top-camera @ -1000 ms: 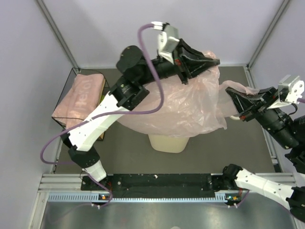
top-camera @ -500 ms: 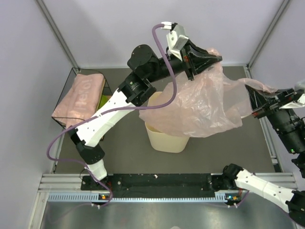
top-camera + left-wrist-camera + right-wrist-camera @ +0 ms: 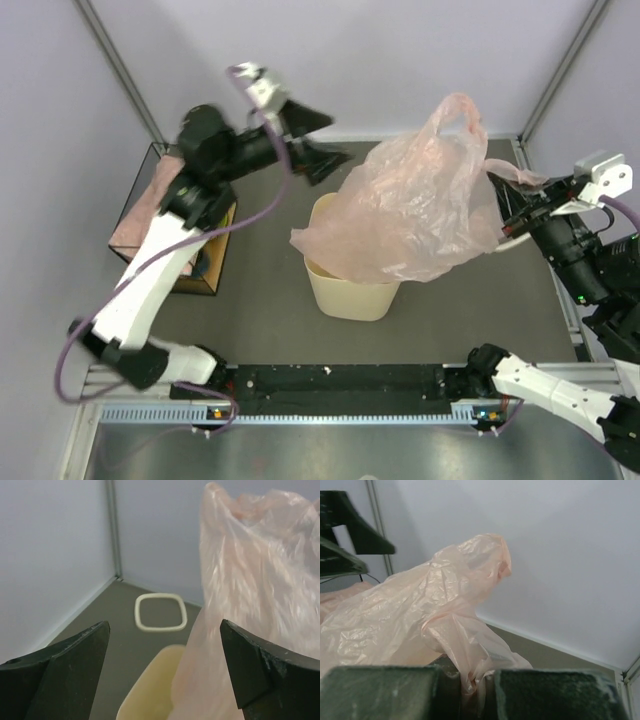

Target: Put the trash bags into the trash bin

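Left gripper (image 3: 330, 138) has let go of the bag: half a second ago it was pinching the far top edge, now it is swung off toward the left rear with jaws wide apart and nothing between them, confirmed in the left wrist view. So the open trash bag (image 3: 410, 210) hangs from one side only. Right gripper (image 3: 508, 205) is clenched on the bag's right edge, and the right wrist view shows film bunched between its fingers (image 3: 545, 692). The bag has sagged since the release, its free handle loop sticking up at the rear, the body draped over the right and rear part of the trash bin (image 3: 350, 290), and its lowest fold at the rim; can't tell whether any film is actually inside. The bin's near-left mouth is uncovered now, while a second ago the sheet hid most of it. For the task, the bag is over the bin but not in it, and it likely needs lowering or stuffing down, with the left arm free to push or to fetch more. The folded stack of trash bags (image 3: 140, 220) sits in the wire box (image 3: 205, 272) at left, well apart from the bin. A white ring (image 3: 138, 614) lies on the table to the right of the bin.
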`<state>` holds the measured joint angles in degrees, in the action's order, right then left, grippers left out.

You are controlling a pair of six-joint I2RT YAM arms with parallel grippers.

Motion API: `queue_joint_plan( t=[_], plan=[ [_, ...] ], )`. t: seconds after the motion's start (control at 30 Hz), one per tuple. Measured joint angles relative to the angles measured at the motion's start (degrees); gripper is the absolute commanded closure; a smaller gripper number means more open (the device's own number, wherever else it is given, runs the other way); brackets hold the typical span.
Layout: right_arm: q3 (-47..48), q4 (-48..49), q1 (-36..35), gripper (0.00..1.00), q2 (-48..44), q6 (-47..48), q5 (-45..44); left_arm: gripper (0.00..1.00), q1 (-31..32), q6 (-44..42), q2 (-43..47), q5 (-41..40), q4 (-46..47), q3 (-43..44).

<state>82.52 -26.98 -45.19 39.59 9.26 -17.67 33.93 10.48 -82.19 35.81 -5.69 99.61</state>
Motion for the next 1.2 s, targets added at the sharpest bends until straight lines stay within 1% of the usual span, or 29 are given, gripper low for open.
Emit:
queue_joint_plan(
  t=[0.07,0.13,0.17,0.27,0.3,0.33,0.37,0.4,0.47,0.53,0.6,0.63,0.7,0.77,0.83,0.97,1.03,1.1,1.13,1.17,1.2],
  plan=[
    [0.0,0.8,0.0,1.0,0.6,0.0,0.0,0.02,-5.1,-0.2,7.4,1.7,-1.5,-5.9],
    [0.0,1.5,0.0,1.0,1.0,0.1,0.1,0.02,-11.2,-2.6,16.4,2.3,-4.9,-11.1],
    [0.0,1.9,0.0,1.0,1.0,0.0,0.3,0.04,-13.3,-4.0,20.6,2.5,-6.4,-13.1],
    [0.0,2.8,0.0,1.0,1.1,0.0,1.1,0.14,-15.5,-10.5,29.1,6.4,-14.0,-15.0],
    [0.0,3.1,0.0,1.0,1.2,0.0,1.4,0.22,-15.6,-12.4,30.1,7.8,-15.9,-14.8],
    [0.0,3.6,0.0,1.0,1.3,0.0,1.7,0.27,-15.5,-14.5,30.6,9.7,-18.6,-14.4],
    [0.0,3.9,0.0,1.0,1.4,0.0,2.0,0.35,-15.5,-16.2,30.5,11.1,-20.9,-14.1],
    [0.0,4.2,0.0,1.0,1.6,0.0,2.4,0.45,-15.4,-17.5,29.9,11.8,-22.7,-14.1],
    [0.1,4.9,0.0,1.0,2.2,0.0,2.8,0.51,-14.0,-20.5,26.7,12.1,-27.6,-13.4],
    [0.1,5.1,0.0,1.0,2.9,0.0,3.2,0.6,-10.1,-23.5,22.3,9.9,-31.1,-12.8],
    [0.1,5.1,0.0,1.0,3.7,0.1,3.7,0.62,-4.5,-27.1,18.1,6.5,-34.3,-12.7],
    [0.2,5.1,0.0,1.0,3.8,0.1,3.8,0.64,-0.8,-29.2,15.3,4.2,-36.4,-12.7],
    [0.5,5.2,0.0,1.0,4.5,0.2,3.9,0.69,4.3,-32.0,11.6,1.7,-39.1,-12.7],
    [1.3,5.1,0.0,1.0,5.2,0.2,3.9,0.82,7.7,-33.9,9.0,-0.1,-40.2,-12.7],
    [2.0,5.3,0.0,1.0,5.8,0.2,3.9,0.9,9.9,-35.1,6.8,-1.5,-40.2,-12.4],
    [2.5,6.0,0.0,1.0,6.3,0.2,4.3,1.0,12.0,-37.1,1.9,-3.8,-38.5,-9.9],
    [2.7,6.2,0.0,1.0,6.5,0.1,4.8,1.0,12.3,-38.4,-0.3,-4.7,-37.4,-9.7],
    [2.6,6.3,0.0,1.0,6.7,-0.1,5.3,0.95,12.3,-40.5,-2.6,-5.8,-38.0,-9.7],
    [2.6,6.4,0.0,1.0,6.8,-0.3,5.6,0.89,12.3,-41.1,-3.3,-6.1,-38.4,-9.7],
    [2.5,6.5,0.0,1.0,6.9,-0.5,5.8,0.76,12.3,-42.0,-3.9,-6.6,-39.3,-9.7],
    [2.1,6.9,0.0,1.0,6.9,-0.7,6.1,0.7,12.3,-42.6,-4.2,-6.9,-40.7,-9.6]
  ],
)
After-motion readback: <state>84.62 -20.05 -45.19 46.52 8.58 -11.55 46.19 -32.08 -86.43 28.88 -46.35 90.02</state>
